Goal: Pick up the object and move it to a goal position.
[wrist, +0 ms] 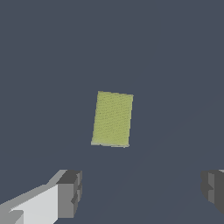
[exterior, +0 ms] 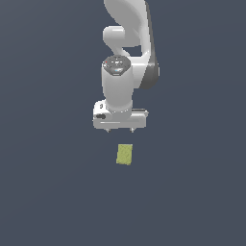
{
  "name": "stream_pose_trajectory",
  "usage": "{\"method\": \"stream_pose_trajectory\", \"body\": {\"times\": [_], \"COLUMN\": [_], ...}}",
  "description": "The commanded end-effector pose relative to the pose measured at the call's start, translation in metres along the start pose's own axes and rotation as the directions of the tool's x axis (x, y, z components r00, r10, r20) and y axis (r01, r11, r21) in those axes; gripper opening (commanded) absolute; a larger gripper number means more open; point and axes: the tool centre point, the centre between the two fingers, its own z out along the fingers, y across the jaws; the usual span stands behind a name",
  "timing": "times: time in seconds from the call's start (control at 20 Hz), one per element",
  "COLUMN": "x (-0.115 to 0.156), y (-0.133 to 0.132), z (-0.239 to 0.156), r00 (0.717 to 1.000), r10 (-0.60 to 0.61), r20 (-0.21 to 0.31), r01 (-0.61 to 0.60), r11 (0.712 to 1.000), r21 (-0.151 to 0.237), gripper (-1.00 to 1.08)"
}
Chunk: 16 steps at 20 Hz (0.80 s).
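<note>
Sim render, plain dark grey-blue floor (exterior: 48,192), flat, no texture, no edges in view.

Block (exterior: 125,154): small, yellow-green, rectangular, flat face up, fine mottled grain on the surface, sharp corners. Long side slightly tilted off straight in both views. It lies on the floor, alone, roughly mid-frame in the exterior view.

Arm (exterior: 127,43): smooth glossy white shells, rounded joints, dark grey band on the side toward the exterior view's right, dark round cap on the wrist joint. The hand is a boxy white bar.

Gripper (exterior: 119,129): points down, two short finger tips just showing under the white bar. Jaws spread wide apart, nothing between them. In the wrist view the fingers (wrist: 70,192) are blocky grey pads on a white body, one at each side of the frame, with bare floor between.

Block vs gripper: block sits apart from the gripper, not touching, below it in the exterior view and about centred under the bar. In the wrist view the block (wrist: 112,119) lies ahead of the finger gap, between the two fingers' lines, narrower than the opening.
</note>
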Motion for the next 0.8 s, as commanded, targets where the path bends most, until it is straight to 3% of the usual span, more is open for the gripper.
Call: {"method": "stream_pose_trajectory", "body": {"times": [0.0, 0.75], "x": [0.0, 0.0097], "y": [0.0, 0.0021], "z": [0.0, -0.0083], "r00": [1.0, 0.998], "r10": [0.0, 0.053], "r20": [0.0, -0.029], "r01": [0.0, -0.053], "r11": [1.0, 0.998], "r21": [0.0, 0.018], "gripper": [1.0, 1.0]}}
